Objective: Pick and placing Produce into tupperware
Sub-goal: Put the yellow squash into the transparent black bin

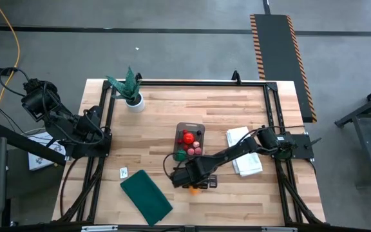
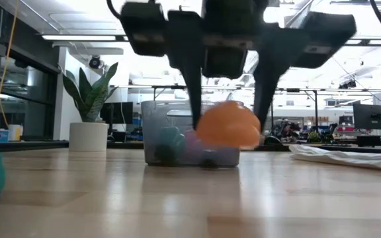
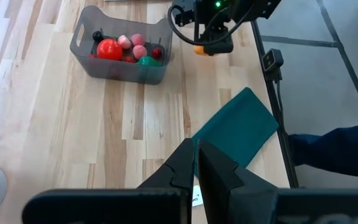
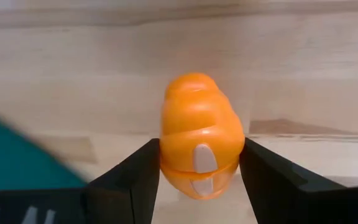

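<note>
While lowered, right pincer (image 4: pixel 199 165) clasps orange produce (image 4: pixel 197 134).

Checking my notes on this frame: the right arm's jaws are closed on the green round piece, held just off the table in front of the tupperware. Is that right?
Not quite. The right gripper holds the orange piece, not the green one; the right wrist view shows it plainly between the jaws. The green round piece already lies in the tupperware. The rest stands: in the low view the orange piece hangs just off the table in front of the tupperware.

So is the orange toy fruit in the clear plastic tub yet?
Out. The right claw holds the orange toy fruit beside the clear plastic tub.
</note>
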Controlling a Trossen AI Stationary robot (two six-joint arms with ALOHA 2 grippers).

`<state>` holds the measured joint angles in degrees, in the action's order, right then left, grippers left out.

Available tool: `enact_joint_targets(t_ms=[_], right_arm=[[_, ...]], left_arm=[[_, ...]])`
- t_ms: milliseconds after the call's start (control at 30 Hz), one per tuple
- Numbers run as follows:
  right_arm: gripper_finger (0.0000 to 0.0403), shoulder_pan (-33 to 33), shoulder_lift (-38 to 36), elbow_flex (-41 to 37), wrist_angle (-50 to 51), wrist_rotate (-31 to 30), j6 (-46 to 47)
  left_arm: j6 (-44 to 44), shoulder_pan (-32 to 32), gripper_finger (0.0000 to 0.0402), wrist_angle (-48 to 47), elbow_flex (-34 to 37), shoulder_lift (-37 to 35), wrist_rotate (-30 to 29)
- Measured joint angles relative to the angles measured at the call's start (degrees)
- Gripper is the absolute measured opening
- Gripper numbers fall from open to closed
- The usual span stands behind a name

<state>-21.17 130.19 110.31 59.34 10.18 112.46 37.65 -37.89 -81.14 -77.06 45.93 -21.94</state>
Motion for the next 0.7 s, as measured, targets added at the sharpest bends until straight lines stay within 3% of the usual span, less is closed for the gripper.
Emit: enact_joint_targets(t_ms=[400, 700], right_arm=[[0.0186, 0.00, 0.02, 7.19, -0.41, -0.25, -5.69], [0.0186, 1.32, 0.02, 12.09, -0.32, -5.41, -8.30]], left_arm=[[-1.22, -0.01, 0.0010, -0.02, 0.00, 0.00, 0.55], [-1.22, -0.01, 0.0010, -0.02, 0.00, 0.00, 0.53]])
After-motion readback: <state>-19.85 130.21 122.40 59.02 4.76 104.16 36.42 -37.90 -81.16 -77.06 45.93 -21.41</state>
